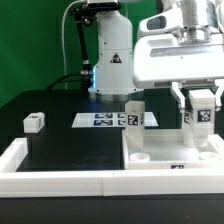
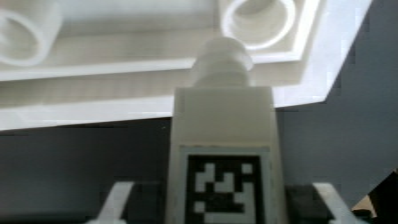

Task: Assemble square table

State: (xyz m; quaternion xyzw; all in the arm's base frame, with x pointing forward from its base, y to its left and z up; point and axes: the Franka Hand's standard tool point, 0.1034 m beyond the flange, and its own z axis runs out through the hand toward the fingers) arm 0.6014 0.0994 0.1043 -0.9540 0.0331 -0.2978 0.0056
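Observation:
The square table top point(image 1: 165, 150), a white tray-like slab, lies at the exterior view's front right. Two tagged white legs stand upright on its far corners. My gripper point(image 1: 200, 108) is shut on a third tagged leg point(image 1: 201, 114) and holds it upright just over the slab's right side. In the wrist view this leg point(image 2: 222, 140) fills the middle, with its screw tip pointing at the slab point(image 2: 107, 90) between two round holes. A finger point(image 2: 121, 205) shows on either side of the leg. A fourth leg point(image 1: 35, 122) lies loose at the left.
The marker board point(image 1: 105, 120) lies flat behind the slab, in front of the robot's base point(image 1: 110, 60). A long white rim point(image 1: 60, 170) borders the black surface at the front and left.

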